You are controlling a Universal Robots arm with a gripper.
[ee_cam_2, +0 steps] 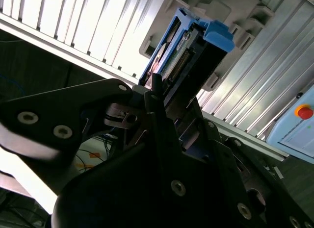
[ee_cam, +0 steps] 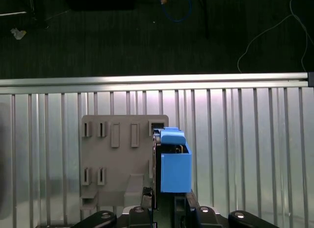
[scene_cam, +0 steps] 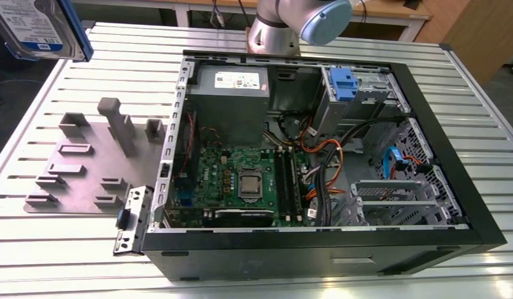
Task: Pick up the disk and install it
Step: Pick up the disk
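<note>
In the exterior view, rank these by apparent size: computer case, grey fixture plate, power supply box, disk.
1. computer case
2. grey fixture plate
3. power supply box
Unranked: the disk. It looks about as big as the power supply box, but it is raised, seemingly nearer the camera, and cut off by the picture's edge.

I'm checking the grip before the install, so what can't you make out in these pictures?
1. Exterior view: disk cut off by the picture's top and left edges.
2. First wrist view: disk seen edge-on, label side hidden.
3. Second wrist view: dark body of the pincer hides the disk's lower end.
</note>
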